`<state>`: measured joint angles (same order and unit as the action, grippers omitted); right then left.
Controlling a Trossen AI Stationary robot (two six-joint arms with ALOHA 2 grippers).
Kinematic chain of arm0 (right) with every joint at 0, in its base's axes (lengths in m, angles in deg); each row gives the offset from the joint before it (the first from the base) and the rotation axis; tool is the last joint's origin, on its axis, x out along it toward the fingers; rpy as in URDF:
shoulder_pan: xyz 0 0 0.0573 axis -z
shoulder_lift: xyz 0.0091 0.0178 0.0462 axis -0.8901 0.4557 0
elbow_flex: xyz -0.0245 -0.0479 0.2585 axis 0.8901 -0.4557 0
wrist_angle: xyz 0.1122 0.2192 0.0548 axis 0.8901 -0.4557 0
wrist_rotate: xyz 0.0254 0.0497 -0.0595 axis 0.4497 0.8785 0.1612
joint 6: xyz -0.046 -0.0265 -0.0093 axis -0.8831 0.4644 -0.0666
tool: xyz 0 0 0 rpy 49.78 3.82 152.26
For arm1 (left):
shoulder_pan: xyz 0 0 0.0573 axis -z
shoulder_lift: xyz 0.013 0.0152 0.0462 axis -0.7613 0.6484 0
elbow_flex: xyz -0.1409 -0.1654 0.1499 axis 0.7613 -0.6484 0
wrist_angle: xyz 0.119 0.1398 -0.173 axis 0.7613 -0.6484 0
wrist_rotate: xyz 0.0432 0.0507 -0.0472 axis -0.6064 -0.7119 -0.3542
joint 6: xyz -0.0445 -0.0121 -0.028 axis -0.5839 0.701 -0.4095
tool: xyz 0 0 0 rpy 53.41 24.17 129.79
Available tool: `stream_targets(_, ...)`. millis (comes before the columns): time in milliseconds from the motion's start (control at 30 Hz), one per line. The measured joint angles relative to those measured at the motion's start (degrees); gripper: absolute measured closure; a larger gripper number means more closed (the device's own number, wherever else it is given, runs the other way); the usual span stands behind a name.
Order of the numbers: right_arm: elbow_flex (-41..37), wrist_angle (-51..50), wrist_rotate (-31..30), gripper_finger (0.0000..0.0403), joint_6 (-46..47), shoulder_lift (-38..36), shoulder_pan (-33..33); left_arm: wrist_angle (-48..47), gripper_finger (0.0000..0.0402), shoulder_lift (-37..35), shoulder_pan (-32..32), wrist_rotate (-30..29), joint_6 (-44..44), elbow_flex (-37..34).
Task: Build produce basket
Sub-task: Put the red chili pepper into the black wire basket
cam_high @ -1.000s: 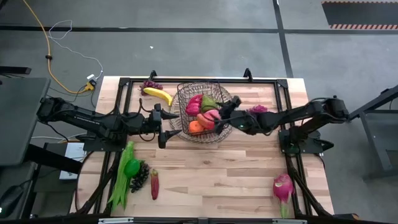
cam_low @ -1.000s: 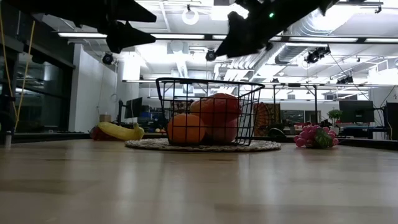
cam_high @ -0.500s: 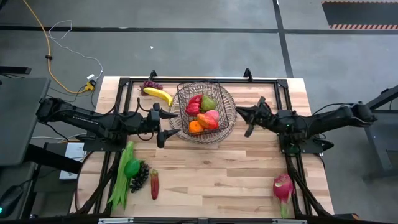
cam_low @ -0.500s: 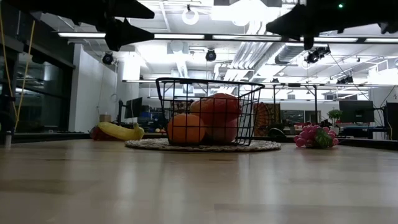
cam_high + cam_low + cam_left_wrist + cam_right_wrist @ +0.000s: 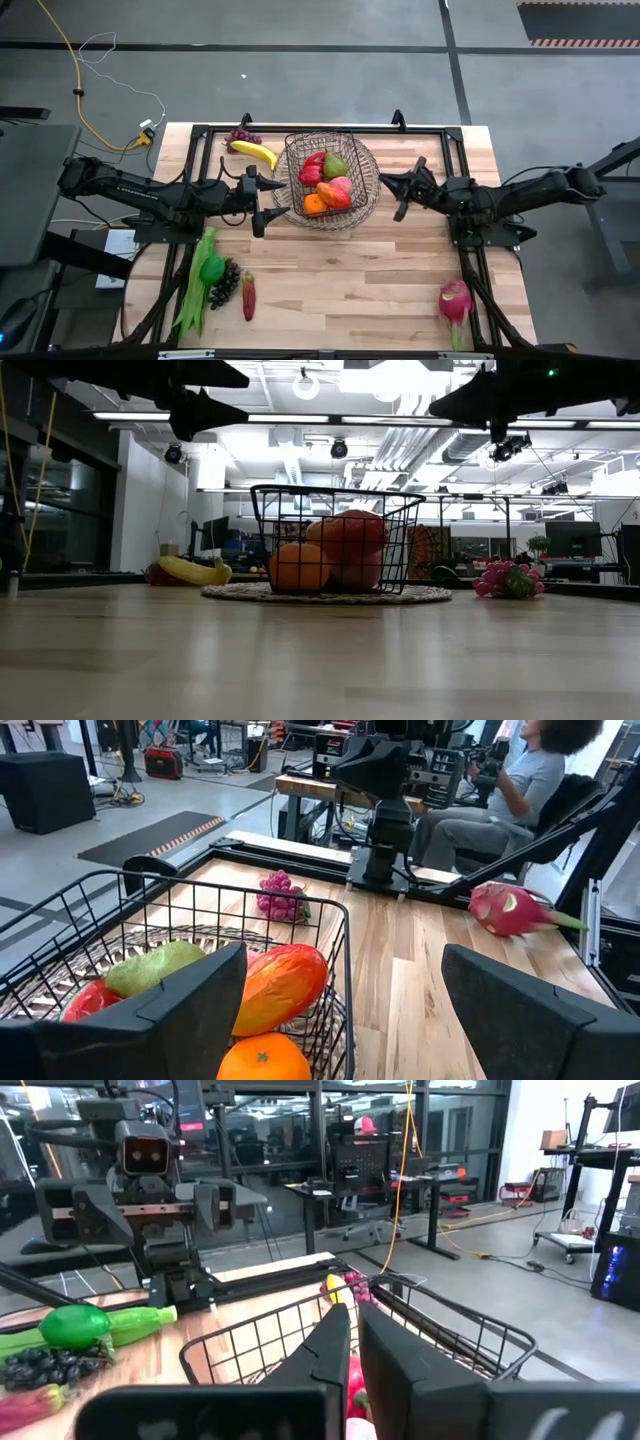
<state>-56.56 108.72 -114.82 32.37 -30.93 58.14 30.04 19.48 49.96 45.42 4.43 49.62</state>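
Note:
The dark wire basket [image 5: 325,180] stands on a round woven tray [image 5: 370,205] at the table's far middle. It holds an orange [image 5: 262,1060], a green pear [image 5: 335,165] and red fruit [image 5: 312,168]. My left gripper [image 5: 262,200] hangs open in the air just left of the basket. My right gripper [image 5: 352,1315] hangs shut and holding nothing just right of it [image 5: 400,195]. On the table lie a banana [image 5: 255,153], purple grapes [image 5: 243,137], pink grapes [image 5: 505,580], green beans [image 5: 195,285], dark grapes [image 5: 225,283] and a dragon fruit [image 5: 455,300].
A black frame rail [image 5: 320,127] runs along the table's far edge and down both sides. A red slice-like piece [image 5: 248,295] lies beside the dark grapes. Bare wood [image 5: 350,270] stretches across the near middle. A person sits beyond the table's right side [image 5: 520,770].
My right gripper has drawn back from above the basket toward the table's right edge and levelled out. It has kept almost still for the last half second. The fruit in the basket lies as before.

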Motion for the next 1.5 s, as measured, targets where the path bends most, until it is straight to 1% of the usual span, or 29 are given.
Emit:
stream_targets(167,0.0,0.2,0.0,0.0384,0.0,0.3,0.0,-0.1,0.0078,0.0,0.0,0.2,-0.1,0.0)
stream_targets(300,0.0,0.2,0.0,0.0384,0.0,0.3,0.0,-0.1,0.0078,0.0,0.0,2.5,-0.1,0.0)
stream_targets(367,0.0,0.2,0.0,0.0384,-0.2,0.3,0.0,-0.1,0.0078,0.0,0.0,5.2,-0.5,0.0)
stream_targets(467,0.0,0.2,0.0,0.0384,0.0,0.3,0.0,0.2,0.0078,0.0,0.5,11.5,-3.3,0.0)
stream_targets(533,0.0,0.2,0.0,0.0384,0.0,0.3,0.0,0.2,0.0078,0.0,2.0,14.8,-4.0,0.2)
stream_targets(600,0.0,0.2,0.0,0.0384,-0.2,0.3,0.0,-1.5,0.0078,0.1,4.7,16.4,-4.0,1.3)
stream_targets(700,0.0,0.2,0.0,0.0384,-0.3,0.3,0.0,-6.5,0.0078,1.5,10.4,16.5,-1.6,4.7)
stream_targets(767,0.0,0.2,0.0,0.0384,-0.4,0.3,0.0,-12.6,0.0078,2.9,14.7,15.8,1.4,7.2)
stream_targets(867,0.0,0.2,0.0,0.0384,-0.4,0.3,0.0,-22.0,0.0078,6.6,20.6,13.0,5.1,11.3)
stream_targets(933,0.0,0.1,0.0,0.0384,-0.4,0.3,0.0,-28.1,0.0078,9.1,23.7,11.8,6.8,13.7)
stream_targets(1033,0.0,0.0,0.0,0.0384,-0.4,0.3,0.0,-33.9,0.0078,13.0,27.0,10.2,7.4,16.4)
stream_targets(1267,0.0,-0.4,-0.1,0.0384,-0.4,0.3,0.0,-40.2,0.0078,22.0,32.1,10.3,7.4,19.4)
stream_targets(1500,0.0,-1.2,-0.1,0.0384,-0.4,0.3,0.0,-42.1,0.0078,28.9,36.3,10.3,14.0,21.0)
